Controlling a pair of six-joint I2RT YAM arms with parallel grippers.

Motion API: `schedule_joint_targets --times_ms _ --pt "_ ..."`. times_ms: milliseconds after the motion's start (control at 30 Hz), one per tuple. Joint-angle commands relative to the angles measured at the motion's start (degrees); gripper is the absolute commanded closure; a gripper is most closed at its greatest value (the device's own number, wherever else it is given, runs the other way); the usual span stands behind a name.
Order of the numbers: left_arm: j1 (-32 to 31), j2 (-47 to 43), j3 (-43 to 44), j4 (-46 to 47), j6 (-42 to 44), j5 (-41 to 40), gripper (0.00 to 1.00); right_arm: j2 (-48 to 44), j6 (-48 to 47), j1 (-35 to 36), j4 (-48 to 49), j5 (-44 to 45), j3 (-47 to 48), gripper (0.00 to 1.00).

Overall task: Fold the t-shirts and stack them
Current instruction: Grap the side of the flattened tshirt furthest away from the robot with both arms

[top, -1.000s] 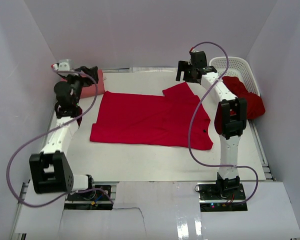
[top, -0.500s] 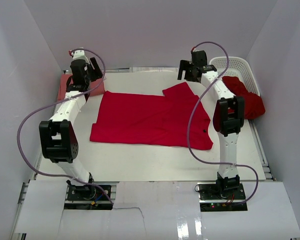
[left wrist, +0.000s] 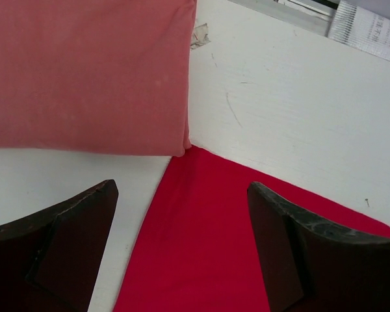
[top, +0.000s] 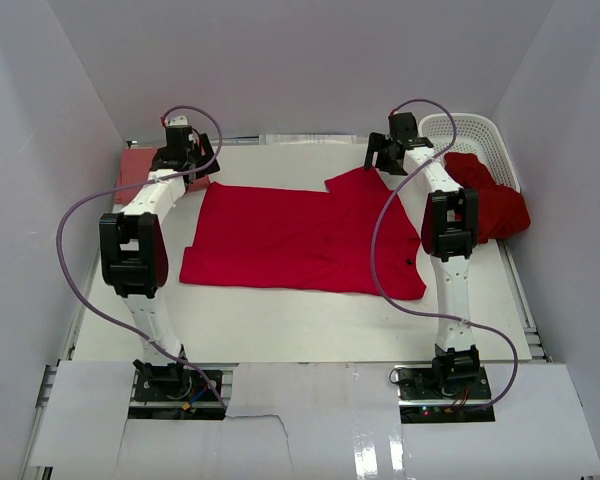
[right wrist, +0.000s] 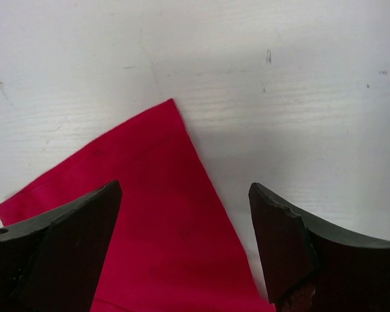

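Top external view: one red t-shirt (top: 300,235) lies spread flat in the middle of the white table (top: 280,320), its far-right sleeve (top: 360,185) angled toward the back. A folded salmon-pink t-shirt (top: 135,165) sits at the far-left corner. More red t-shirts (top: 495,200) spill in a heap from the white lattice basket (top: 470,122) at the far right. The left gripper (top: 183,160) hovers over the spread shirt's far-left corner, and the right gripper (top: 380,155) is over the sleeve tip.

Left wrist view: the fingers (left wrist: 71,240) stand wide apart with nothing between them. Below the gap is the corner of the red t-shirt (left wrist: 201,227), which just meets the folded edge of the salmon-pink t-shirt (left wrist: 84,71).

Right wrist view: the fingers (right wrist: 58,240) are also spread wide and hold nothing. The pointed tip of the sleeve (right wrist: 156,214) lies flat on the table (right wrist: 279,97), reaching up between them.

Judged from this, the step in hand is the first fold of the spread shirt, with both arms lined up on its far edge and no grasp made yet. The next move would call for each gripper to come down onto its corner and pinch only the cloth. The left must keep clear of the pink shirt touching that corner. Then both would need to lift together and carry the far edge toward the near side evenly, so the fabric does not bunch.
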Motion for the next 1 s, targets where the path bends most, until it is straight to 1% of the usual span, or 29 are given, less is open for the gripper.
schedule_joint_targets --times_ms 0,67,133,200,333,567,600,733,800,967 --pt "-1.0 0.4 1.5 0.5 1.1 1.5 0.07 0.7 -1.5 -0.2 3.7 -1.5 3.5 0.15" --pt "-1.7 1.2 1.7 0.7 3.0 -1.2 0.08 1.4 -1.8 -0.4 4.6 -3.8 3.4 0.17" --pt "-2.7 2.4 2.0 1.0 4.1 -2.1 0.07 2.2 -1.8 -0.4 5.8 -4.7 3.6 0.20" --pt "-3.4 3.7 2.6 1.0 4.8 -2.6 0.07 2.8 -1.8 -0.4 6.5 -4.9 3.6 0.25" --pt "-4.0 6.4 4.0 0.5 5.0 -3.6 0.07 4.7 -1.9 -0.4 6.9 -5.7 4.3 0.27" --pt "-4.0 6.0 3.1 0.9 4.5 -4.5 0.06 6.4 -2.2 -0.5 9.0 -4.2 4.5 0.32" --pt "-4.0 5.9 2.9 1.0 4.5 -4.6 0.06 6.5 -2.2 -0.5 9.0 -3.7 4.4 0.35" --pt "-4.0 5.8 2.3 1.5 4.5 -4.3 0.06 7.2 -2.5 -0.5 9.7 -3.3 4.4 0.36" --pt "-4.0 5.8 2.2 1.6 4.6 -4.1 0.06 7.6 -2.5 -0.5 10.2 -3.2 4.4 0.41" --pt "-4.0 5.4 2.1 1.6 4.9 -4.8 0.06 8.6 -2.5 -0.5 9.9 -3.2 5.2 0.45"
